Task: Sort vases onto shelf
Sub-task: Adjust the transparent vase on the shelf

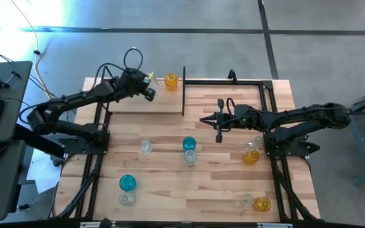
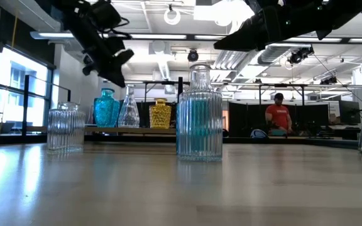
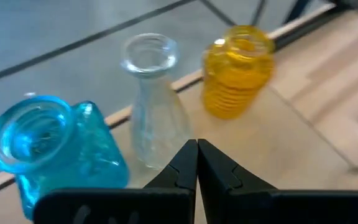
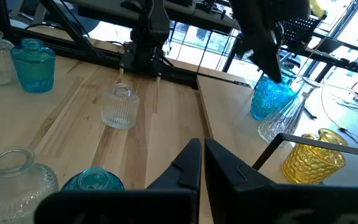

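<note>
High view: shelf at upper left of centre, carrying three vases at its far edge. Left gripper hovers just over them, jaws pinched shut, holding nothing; in the left wrist view, teal vase, clear vase and amber vase stand just beyond its fingertips. Could clip the clear vase's neck on any sideways swing and topple the tightly packed row. Right gripper right of centre, shut and empty, well apart from loose vases below.
</note>
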